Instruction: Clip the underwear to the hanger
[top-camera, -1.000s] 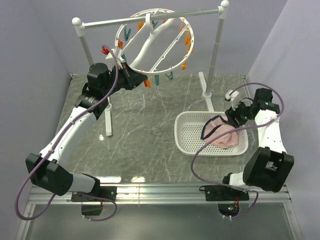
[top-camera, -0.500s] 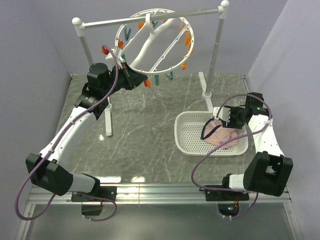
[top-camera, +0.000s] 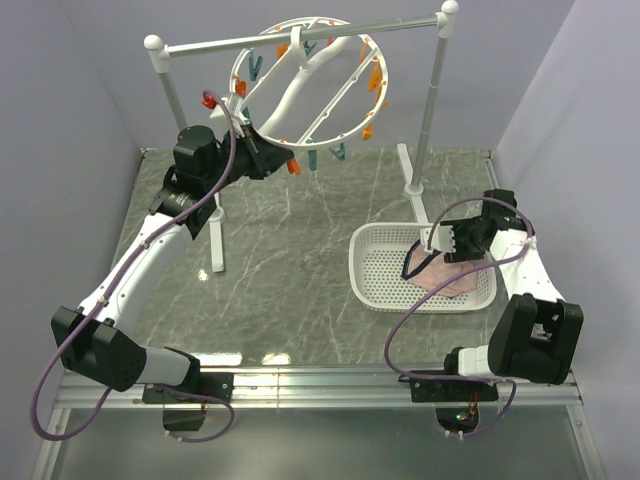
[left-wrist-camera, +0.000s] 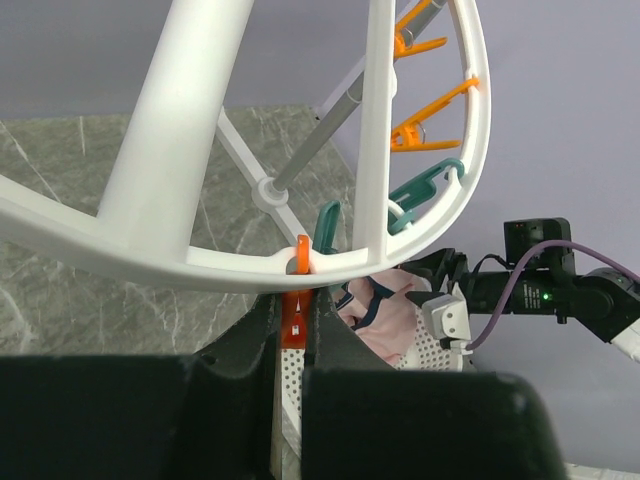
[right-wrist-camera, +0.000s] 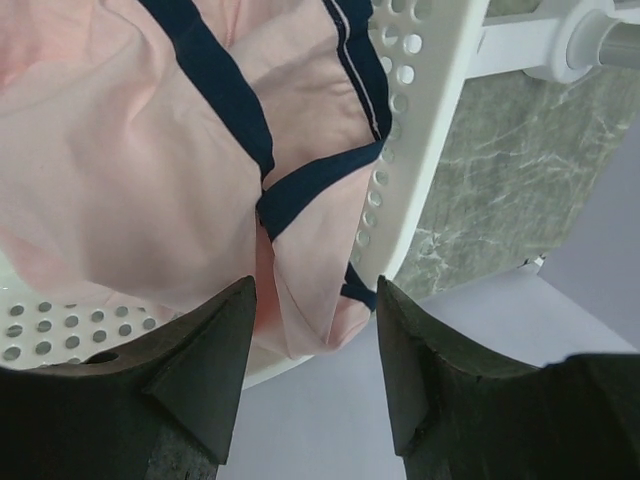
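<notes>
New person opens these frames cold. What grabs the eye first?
The round white hanger, ringed with orange and teal clips, hangs at the rail at the back, and the left gripper is shut on an orange clip at its lower rim. On the right, the pale pink underwear with navy edging lies bunched in the white perforated basket, the open right gripper just above it.

No legible text, label or number anywhere

grey marble table (top-camera: 300, 250), lilac walls (top-camera: 60, 80)
</notes>
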